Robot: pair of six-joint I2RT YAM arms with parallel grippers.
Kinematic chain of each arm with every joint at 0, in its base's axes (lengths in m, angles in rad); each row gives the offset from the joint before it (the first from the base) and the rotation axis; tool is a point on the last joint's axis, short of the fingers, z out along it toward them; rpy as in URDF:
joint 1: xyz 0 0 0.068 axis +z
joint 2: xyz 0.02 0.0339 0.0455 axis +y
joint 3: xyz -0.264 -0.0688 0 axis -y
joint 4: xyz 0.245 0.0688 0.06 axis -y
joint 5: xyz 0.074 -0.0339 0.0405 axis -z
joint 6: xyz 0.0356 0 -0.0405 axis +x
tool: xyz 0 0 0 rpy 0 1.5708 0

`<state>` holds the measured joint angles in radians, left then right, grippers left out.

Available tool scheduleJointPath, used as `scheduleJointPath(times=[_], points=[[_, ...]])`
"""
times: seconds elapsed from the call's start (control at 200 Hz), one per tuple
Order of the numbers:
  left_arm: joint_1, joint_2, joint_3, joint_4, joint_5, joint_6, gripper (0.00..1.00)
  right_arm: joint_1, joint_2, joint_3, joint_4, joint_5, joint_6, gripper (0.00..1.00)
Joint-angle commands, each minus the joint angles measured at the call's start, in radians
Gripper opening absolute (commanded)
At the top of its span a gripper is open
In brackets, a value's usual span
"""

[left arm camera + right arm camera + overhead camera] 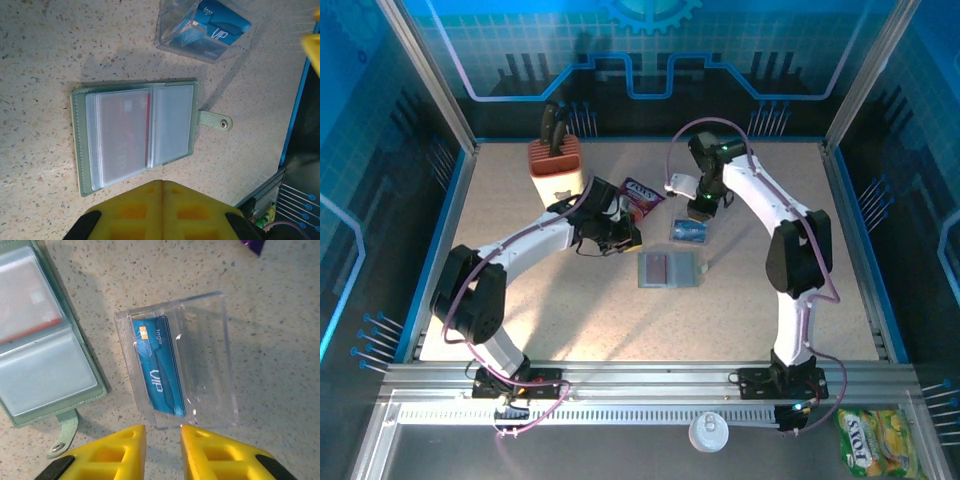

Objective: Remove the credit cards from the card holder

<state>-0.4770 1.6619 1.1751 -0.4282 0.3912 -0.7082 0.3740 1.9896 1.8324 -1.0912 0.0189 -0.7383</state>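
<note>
Top view: we log the card holder [670,270] open mid-table, the blue card [688,231] at its 1 o'clock beside the right gripper [700,212], and the left gripper [623,238] at its 10 o'clock. Left wrist: fingers [135,215] pressed together, empty, with a red card [125,135] sleeved in the card holder at 12 o'clock. Right wrist: jaws slightly spread, gripping nothing; blue card inside a clear box [205,355] at 12 o'clock.
</note>
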Motion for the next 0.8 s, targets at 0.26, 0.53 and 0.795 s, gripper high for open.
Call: scheduleJointPath(times=[0.26,0.53,0.795], points=[[0.008,-0.017,0.041,-0.140,-0.038,0.125,0.07,0.096,-0.190,-0.274,0.188,-0.085,0.185,0.27],[0.029,-0.024,0.028,-0.149,-0.012,0.140,0.07,0.134,-0.214,-0.326,0.245,-0.111,0.288,0.28],[0.028,0.029,-0.009,-0.040,0.035,0.083,0.05,0.157,-0.252,-0.406,0.352,-0.199,0.519,0.28]])
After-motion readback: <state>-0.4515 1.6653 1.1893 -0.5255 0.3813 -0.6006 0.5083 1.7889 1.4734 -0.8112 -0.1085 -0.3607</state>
